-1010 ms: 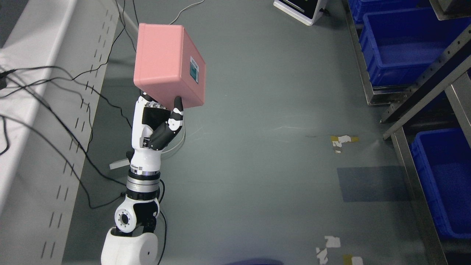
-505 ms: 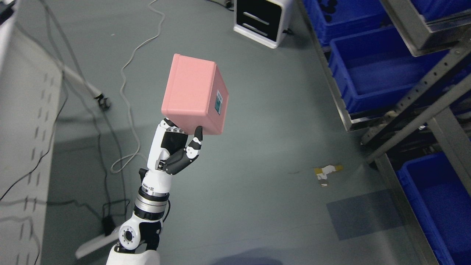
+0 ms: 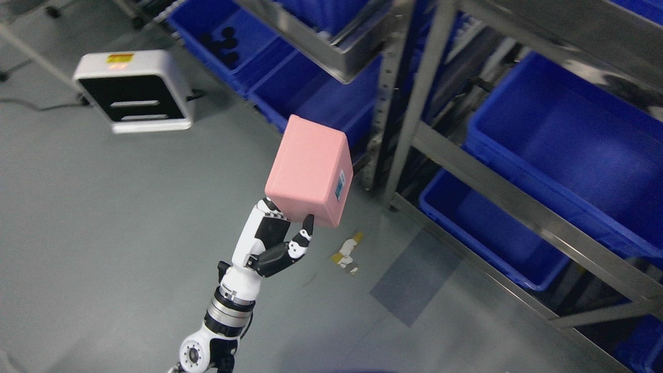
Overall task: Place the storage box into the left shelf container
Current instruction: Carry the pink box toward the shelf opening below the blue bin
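My left hand [image 3: 273, 239]: raised on its arm from the lower left of the view, fingers curled up against the underside of the pink box, thumb [image 3: 305, 231] pressed to its near lower edge; it is clamped on the box
Storage box [image 3: 311, 170]: pink, plain-sided, held aloft and tilted, a small label [image 3: 341, 184] on its right face; it hangs in the air over the floor, just in front of the shelf upright, not inside any container
Shelf [image 3: 523, 207]: grey metal frame with slanted rails, filling the upper and right part of the view
Blue containers: one large bin [image 3: 580, 150] on the middle level at right, one lower bin [image 3: 481, 228] beneath it, further bins [image 3: 305, 88] behind the box at upper centre
Floor [image 3: 103, 217]: grey, with scraps of tape [image 3: 348, 253] below the box and a darker square patch [image 3: 409, 282] beside them
White stand [image 3: 134, 93]: on the floor at upper left, well apart from the box
My right hand: out of the picture
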Controlling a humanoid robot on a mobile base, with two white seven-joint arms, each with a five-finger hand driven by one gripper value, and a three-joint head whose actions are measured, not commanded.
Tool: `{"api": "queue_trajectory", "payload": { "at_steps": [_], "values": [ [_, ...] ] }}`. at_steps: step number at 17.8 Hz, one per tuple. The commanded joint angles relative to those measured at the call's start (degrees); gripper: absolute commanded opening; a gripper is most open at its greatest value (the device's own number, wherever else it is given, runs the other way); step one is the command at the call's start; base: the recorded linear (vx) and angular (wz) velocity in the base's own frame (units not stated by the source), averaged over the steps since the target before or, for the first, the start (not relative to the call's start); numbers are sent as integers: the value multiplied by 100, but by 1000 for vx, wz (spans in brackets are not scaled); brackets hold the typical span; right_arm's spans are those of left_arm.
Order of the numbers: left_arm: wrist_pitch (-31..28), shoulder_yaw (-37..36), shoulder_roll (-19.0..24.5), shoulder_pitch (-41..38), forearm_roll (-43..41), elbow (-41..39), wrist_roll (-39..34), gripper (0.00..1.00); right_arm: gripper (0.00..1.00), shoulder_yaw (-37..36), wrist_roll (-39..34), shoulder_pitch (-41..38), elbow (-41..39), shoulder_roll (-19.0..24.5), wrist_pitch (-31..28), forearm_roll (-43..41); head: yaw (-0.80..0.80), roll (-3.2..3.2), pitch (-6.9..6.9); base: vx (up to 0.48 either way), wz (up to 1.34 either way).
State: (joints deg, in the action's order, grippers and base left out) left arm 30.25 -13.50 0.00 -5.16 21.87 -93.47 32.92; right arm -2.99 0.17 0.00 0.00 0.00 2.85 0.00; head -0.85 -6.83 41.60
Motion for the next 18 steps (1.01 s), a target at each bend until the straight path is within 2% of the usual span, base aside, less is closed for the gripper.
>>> {"api": "queue_trajectory", "payload": {
  "at_steps": [1, 8, 12, 15, 18],
  "values": [
    [-10, -496, 100, -319, -280, 119, 74, 4, 100, 0, 1, 18, -100, -100, -4, -123, 0, 0, 0, 288, -1261],
    [-71, 383, 100, -232, -280, 128, 83, 4, 100, 0, 1, 18, -100, -100, -4, -123, 0, 0, 0, 230, -1017],
    [-562, 629, 100, 294, -402, 364, 74, 4, 100, 0, 1, 18, -100, -100, 5, -123, 0, 0, -1, 211, -622],
    [-1081, 700, 166, 1154, -1637, 977, 144, 5, 100, 0, 1, 18, -100, -100, -4, -123, 0, 0, -1, 164, -366],
    [-1249, 691, 324, 1919, -2527, 1550, 364, 5, 100, 0, -8, 18, -100, -100, 5, -123, 0, 0, -1, 131, -161]
  ]
}}
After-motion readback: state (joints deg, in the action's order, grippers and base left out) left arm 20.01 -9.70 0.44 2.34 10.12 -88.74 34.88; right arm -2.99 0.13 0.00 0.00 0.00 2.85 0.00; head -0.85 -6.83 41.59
